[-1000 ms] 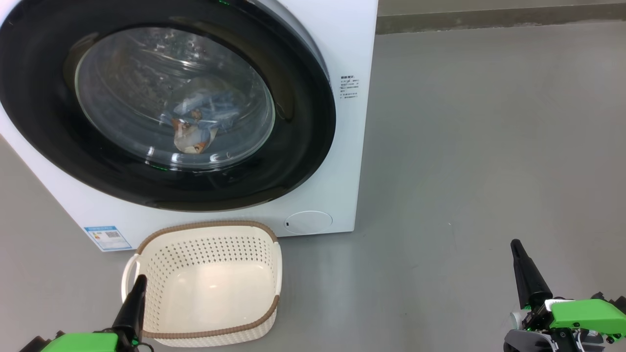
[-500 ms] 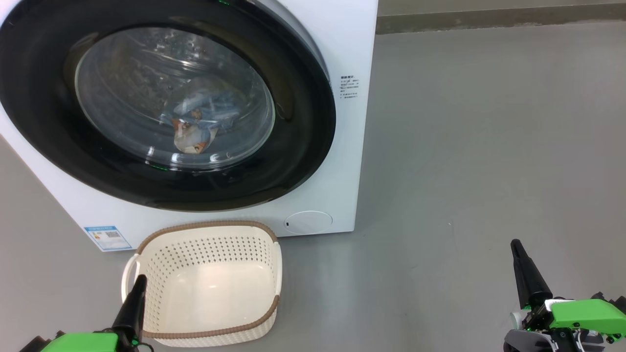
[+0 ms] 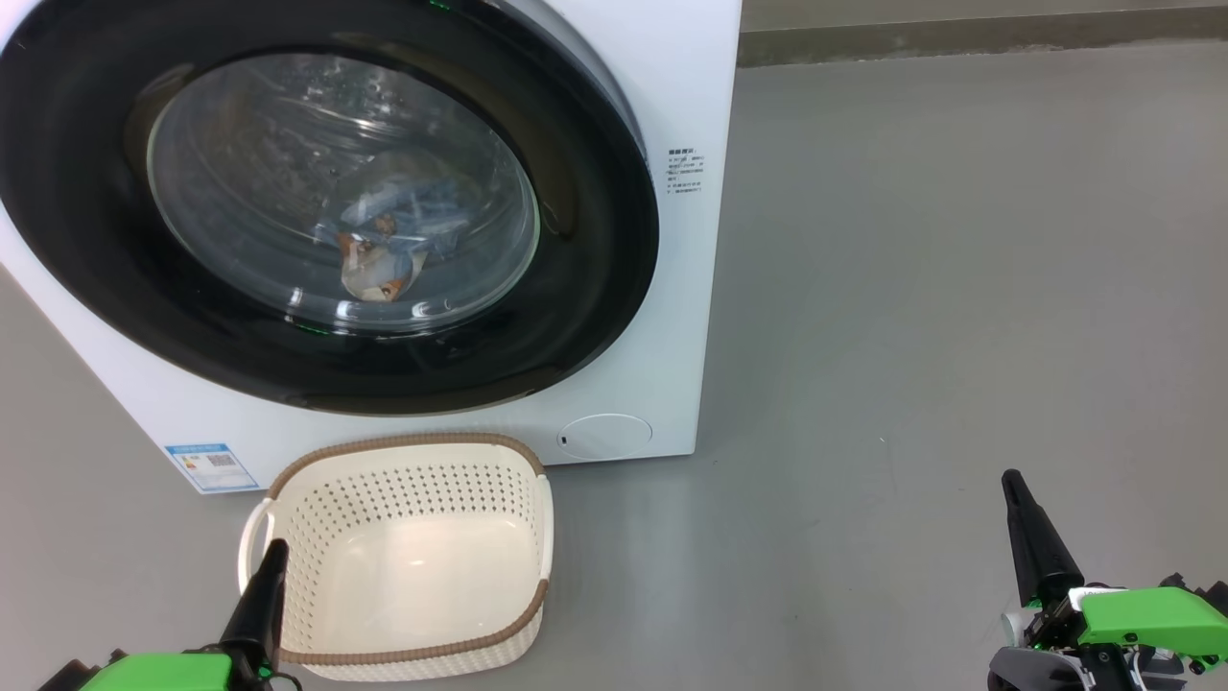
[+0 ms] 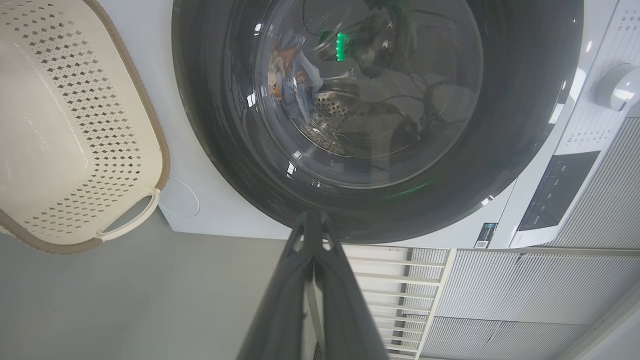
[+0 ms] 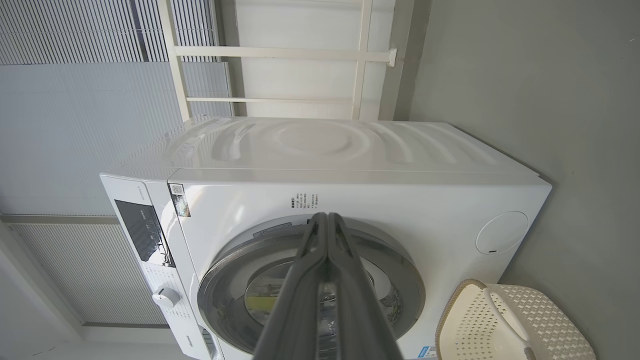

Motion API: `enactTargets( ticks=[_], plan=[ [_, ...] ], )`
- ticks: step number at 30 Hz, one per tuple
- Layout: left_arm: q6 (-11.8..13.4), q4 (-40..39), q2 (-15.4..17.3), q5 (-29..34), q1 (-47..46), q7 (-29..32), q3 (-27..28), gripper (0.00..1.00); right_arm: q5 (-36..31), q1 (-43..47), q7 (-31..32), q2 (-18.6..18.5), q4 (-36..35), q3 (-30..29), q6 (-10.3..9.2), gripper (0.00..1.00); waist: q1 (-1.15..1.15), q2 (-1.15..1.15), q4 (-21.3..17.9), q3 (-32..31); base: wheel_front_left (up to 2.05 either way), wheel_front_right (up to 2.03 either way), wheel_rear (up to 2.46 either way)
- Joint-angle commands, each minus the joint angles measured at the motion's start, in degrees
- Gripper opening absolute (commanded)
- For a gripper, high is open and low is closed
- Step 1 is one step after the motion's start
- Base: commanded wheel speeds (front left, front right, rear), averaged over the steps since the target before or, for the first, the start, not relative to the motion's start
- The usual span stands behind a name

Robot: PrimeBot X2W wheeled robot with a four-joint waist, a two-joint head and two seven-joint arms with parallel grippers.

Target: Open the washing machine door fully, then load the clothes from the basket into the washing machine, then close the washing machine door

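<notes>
**Machine.** The washing machine (image 3: 676,77) is a white, smooth-panelled box standing on a matte grey floor (image 3: 959,288). The washing machine door (image 3: 600,288) is closed flat against the front panel. It is a large disc with a wide glossy black rim around a clear, bulging glass bowl (image 3: 269,144). A small blue label sticker (image 3: 211,467) sits at the lower front corner, and a round white service cap (image 3: 604,435) sits below the door.

**Load.** The clothes (image 3: 384,251) lie inside, seen through the glass as a crumpled soft bundle, light blue with orange patches. In the left wrist view, the perforated steel drum (image 4: 337,107) shows behind them.

**Basket.** The basket (image 3: 403,442) stands on the floor just in front of the machine, under the door. It is rectangular cream plastic with rounded corners, perforated walls, a brown woven-look rim and white loop handles. Its smooth bottom is fully exposed.

**Grippers.** The left gripper (image 3: 275,554) hangs over the basket's near left corner. The right gripper (image 3: 1013,488) is well apart, above bare floor. On each, the long, dark, tapered fingers are clenched tip to tip and grasp nothing.
</notes>
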Motion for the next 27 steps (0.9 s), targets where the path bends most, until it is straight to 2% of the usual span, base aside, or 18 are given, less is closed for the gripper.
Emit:
enactTargets(
  ticks=[1, 27],
  plan=[
    [-0.15, -1.67, 0.74, -0.46, -2.55, 0.38, 1.94, 0.00, 0.18, -0.69, 0.47, -0.17, -1.79, 1.27, 0.10, 0.00, 0.00, 0.00, 0.00, 0.00, 0.00, 0.00, 0.00],
    [-0.15, -1.67, 0.74, -0.46, -2.55, 0.38, 1.94, 0.00, 0.19, -0.69, 0.47, -0.17, -1.79, 1.27, 0.10, 0.00, 0.00, 0.00, 0.00, 0.00, 0.00, 0.00, 0.00]
  ],
)
